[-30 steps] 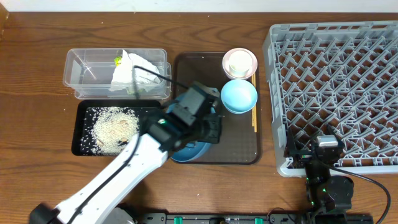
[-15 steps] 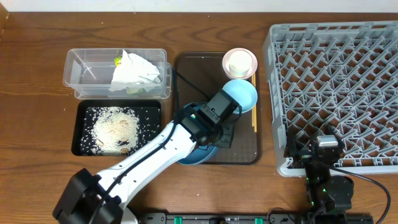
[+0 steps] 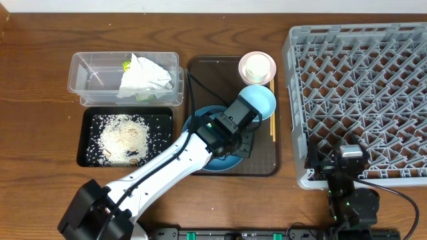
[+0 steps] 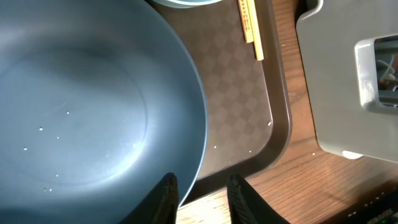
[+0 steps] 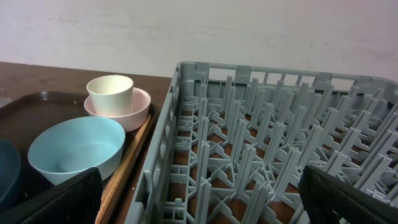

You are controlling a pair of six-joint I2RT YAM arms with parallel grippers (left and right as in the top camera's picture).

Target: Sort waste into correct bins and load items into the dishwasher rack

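You have three bowls or dishes to count: one wide blue dish, one light-blue bowl and one pinkish bowl. There is one white cup. The chopsticks lie too close together to count. For waste, count one napkin, one wrapper and one heap of rice. You also have one clear tub, one black tray, one brown tray and one grey rack.
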